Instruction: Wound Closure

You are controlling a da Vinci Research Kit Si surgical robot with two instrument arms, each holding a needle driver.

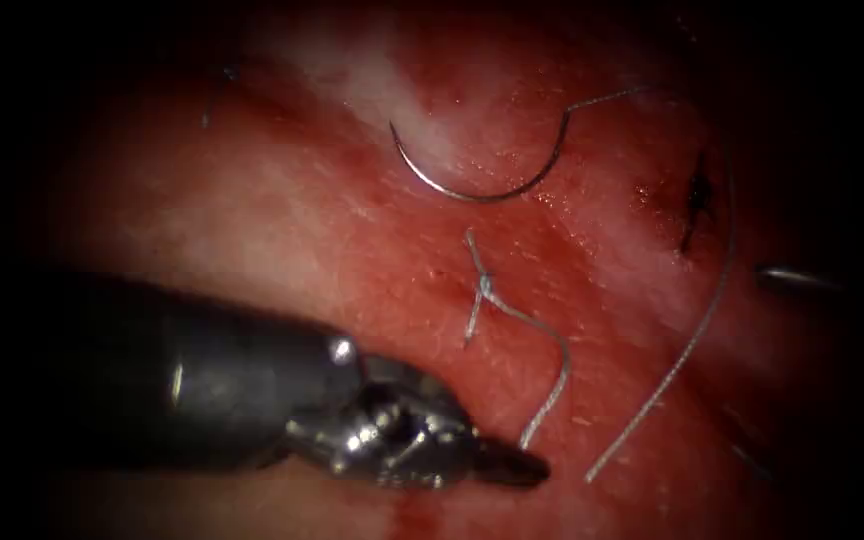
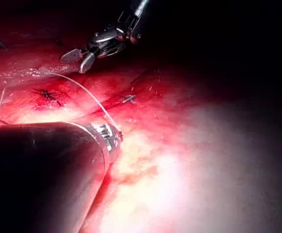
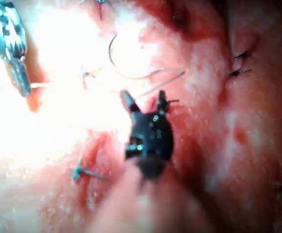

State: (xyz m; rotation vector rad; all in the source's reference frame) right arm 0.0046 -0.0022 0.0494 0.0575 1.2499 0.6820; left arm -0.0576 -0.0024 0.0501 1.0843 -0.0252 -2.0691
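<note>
The needle (image 1: 472, 185) is seen lying free on the tissue (image 1: 282, 230), held by neither tool and not driven into the tissue. Its curve opens upward in the endoscope view, with the point at the left end and the swaged end at the right, where the thread (image 1: 697, 330) leaves it, arcs out to the right and runs down to a loose end. In the right wrist view the needle (image 3: 121, 63) is seen just beyond the right tool's tips.

The left tool (image 1: 512, 465) is seen low in the endoscope view with its fingers closed. A thread tail from the knot (image 1: 485, 285) ends right at their tip, but whether it is gripped cannot be told. The knot itself sits on the tissue between this tool and the needle, with short cut ends standing off it.

The right tool (image 3: 143, 103) is seen in its own wrist view with its fingers parted and nothing between them; the thread passes just past their tips. The same tool (image 2: 80, 59) is seen in the left wrist view, held above the tissue.

The needle lies up and slightly left from the left tool's fingers, well apart, with the knot between. Its long axis runs left to right across the endoscope view. The right tool is judged the nearer of the two, its open fingers pointing toward the swaged end. A dark stitch (image 1: 697, 200) is seen to the right of the needle.
</note>
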